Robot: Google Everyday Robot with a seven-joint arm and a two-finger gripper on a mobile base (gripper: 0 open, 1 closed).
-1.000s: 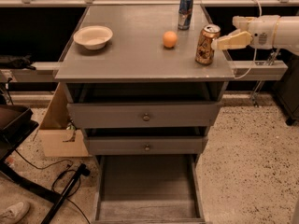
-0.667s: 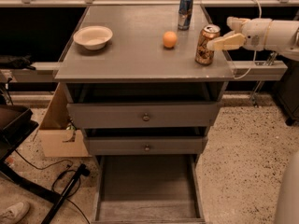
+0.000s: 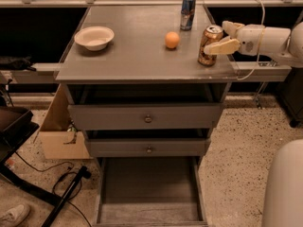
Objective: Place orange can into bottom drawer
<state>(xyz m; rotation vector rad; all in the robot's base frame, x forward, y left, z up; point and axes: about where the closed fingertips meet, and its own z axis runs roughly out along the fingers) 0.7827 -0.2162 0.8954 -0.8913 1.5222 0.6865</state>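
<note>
The orange can [image 3: 210, 45] stands upright near the right front corner of the cabinet's surface [image 3: 132, 56]. The gripper [image 3: 217, 38] reaches in from the right, its fingers [image 3: 223, 46] apart, the nearer one against the can's side. The bottom drawer [image 3: 147, 188] is pulled out below. A round orange fruit [image 3: 172, 39], a blue can [image 3: 188, 12] and a bowl [image 3: 94, 37] share the surface.

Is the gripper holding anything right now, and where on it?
No, nothing. The gripper is at the upper side of the orange-brown drink can, standing on the grey cabinet top.
</note>
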